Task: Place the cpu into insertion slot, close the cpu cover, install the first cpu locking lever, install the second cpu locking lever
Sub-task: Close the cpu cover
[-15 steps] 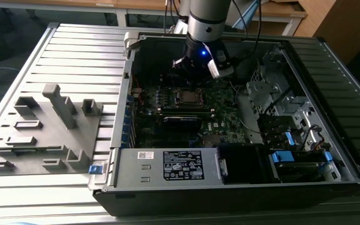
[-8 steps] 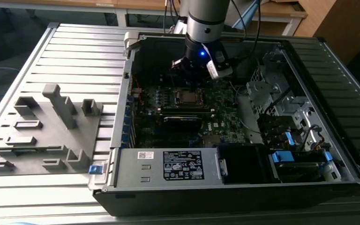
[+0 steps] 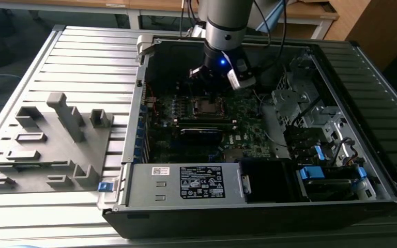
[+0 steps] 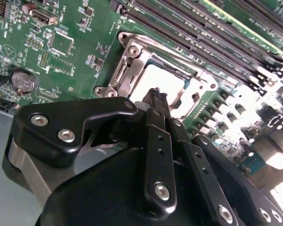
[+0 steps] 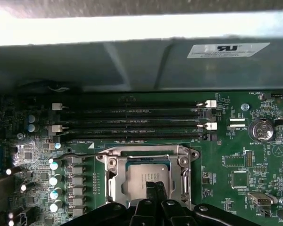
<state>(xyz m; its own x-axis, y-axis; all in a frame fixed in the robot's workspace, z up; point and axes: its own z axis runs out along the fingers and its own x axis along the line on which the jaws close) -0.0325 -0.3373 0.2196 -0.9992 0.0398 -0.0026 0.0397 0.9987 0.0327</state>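
The cpu [image 5: 144, 178] [image 4: 162, 77] lies flat in its socket on the green motherboard, its silver-grey top showing. The cpu cover [image 5: 114, 181] [image 4: 127, 77] is down around it as a silver frame. My gripper [image 5: 154, 187] [image 4: 155, 94] hovers just over the near edge of the cpu with its black fingertips pressed together and nothing visible between them. In the exterior view the gripper [image 3: 216, 77] hangs inside the open computer case, above the socket [image 3: 206, 106]. I cannot make out how the locking levers stand.
Black memory slots [image 5: 132, 122] [image 4: 203, 33] run beside the socket, with a row of capacitors [image 5: 54, 181] and a coin battery [image 5: 261, 131] nearby. The case wall [image 5: 132, 66] rises behind. A labelled power supply [image 3: 198, 182] and drive bays [image 3: 309, 119] fill the case; a grey fixture [image 3: 47, 144] lies at the exterior view's left.
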